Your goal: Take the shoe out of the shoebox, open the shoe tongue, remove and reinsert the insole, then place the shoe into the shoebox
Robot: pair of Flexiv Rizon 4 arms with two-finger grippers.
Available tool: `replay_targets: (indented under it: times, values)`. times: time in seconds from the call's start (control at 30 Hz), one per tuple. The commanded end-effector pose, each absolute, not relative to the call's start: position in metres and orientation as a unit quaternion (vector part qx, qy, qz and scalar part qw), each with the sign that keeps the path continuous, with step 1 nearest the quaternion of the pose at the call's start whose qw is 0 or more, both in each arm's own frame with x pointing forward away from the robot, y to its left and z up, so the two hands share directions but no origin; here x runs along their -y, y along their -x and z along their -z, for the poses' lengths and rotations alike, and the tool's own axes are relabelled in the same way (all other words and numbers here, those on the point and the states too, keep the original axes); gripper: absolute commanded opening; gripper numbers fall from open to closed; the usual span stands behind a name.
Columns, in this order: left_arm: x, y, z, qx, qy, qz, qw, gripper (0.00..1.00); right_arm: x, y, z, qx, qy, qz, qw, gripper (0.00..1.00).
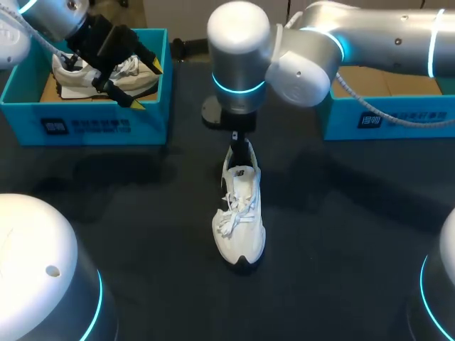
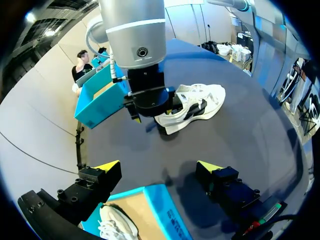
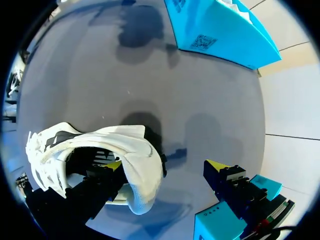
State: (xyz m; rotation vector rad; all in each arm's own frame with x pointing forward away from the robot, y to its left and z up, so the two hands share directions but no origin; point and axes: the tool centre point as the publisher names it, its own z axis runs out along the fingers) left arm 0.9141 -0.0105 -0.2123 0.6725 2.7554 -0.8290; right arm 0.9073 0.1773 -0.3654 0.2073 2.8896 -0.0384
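A white shoe (image 1: 240, 217) stands on the dark table, toe toward the front, laces loose. My right gripper (image 1: 240, 145) is at its heel. In the right wrist view the right gripper (image 3: 165, 166) is open: one finger sits inside the shoe's (image 3: 100, 150) mouth, while the other finger (image 3: 220, 172) stands clear outside the heel. My left gripper (image 1: 146, 85) hangs open over the left blue shoebox (image 1: 99, 124), which holds a second white shoe (image 1: 85, 78). In the left wrist view that left gripper (image 2: 159, 167) holds nothing above the box (image 2: 162, 205).
A second blue shoebox (image 1: 387, 117) with a cardboard floor stands at the back right, beneath my right arm. Bare dark tabletop (image 1: 341, 234) surrounds the shoe at the front and on both sides.
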Motion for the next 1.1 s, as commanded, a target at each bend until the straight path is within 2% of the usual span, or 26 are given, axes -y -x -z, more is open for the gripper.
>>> replay_targets:
  times: [0.03, 0.1, 0.17, 0.27, 0.3, 0.5, 0.63, 0.73, 0.77, 0.8, 1.1]
  values:
    - [0.01, -0.913, 0.212, -0.929, -0.227, 0.278, 0.094, 1.0, -0.178, -0.909, 0.362, -0.99, -0.07, 0.018, 0.122, 1.0]
    - [0.01, -0.913, 0.212, -0.929, -0.227, 0.278, 0.094, 1.0, -0.179, -0.909, 0.361, -0.989, -0.072, 0.018, 0.124, 0.99]
    - [0.01, -0.913, 0.212, -0.929, -0.227, 0.278, 0.094, 1.0, -0.18, -0.91, 0.363, -0.989, -0.074, 0.019, 0.125, 0.92]
    - [0.01, -0.913, 0.212, -0.929, -0.227, 0.278, 0.094, 1.0, -0.18, -0.91, 0.365, -0.989, -0.076, 0.027, 0.125, 0.64]
    - [0.01, -0.913, 0.212, -0.929, -0.227, 0.278, 0.094, 1.0, -0.18, -0.91, 0.365, -0.989, -0.077, 0.027, 0.125, 0.49]
    - [0.01, -0.913, 0.212, -0.929, -0.227, 0.278, 0.094, 1.0, -0.177, -0.909, 0.366, -0.989, -0.075, 0.034, 0.122, 0.45]
    - [0.01, -0.913, 0.212, -0.929, -0.227, 0.278, 0.094, 1.0, -0.179, -0.909, 0.369, -0.989, -0.075, 0.037, 0.119, 0.36]
    - [0.01, -0.913, 0.212, -0.929, -0.227, 0.278, 0.094, 1.0, -0.179, -0.907, 0.372, -0.99, -0.076, 0.041, 0.113, 0.23]
    - [0.01, -0.913, 0.212, -0.929, -0.227, 0.278, 0.094, 1.0, -0.179, -0.905, 0.372, -0.99, -0.079, 0.042, 0.111, 0.08]
    - [0.01, -0.913, 0.212, -0.929, -0.227, 0.278, 0.094, 1.0, -0.179, -0.905, 0.373, -0.99, -0.08, 0.042, 0.11, 0.0]
    - [0.01, -0.913, 0.212, -0.929, -0.227, 0.278, 0.094, 1.0, -0.181, -0.897, 0.353, -0.989, -0.09, 0.042, 0.112, 0.0]
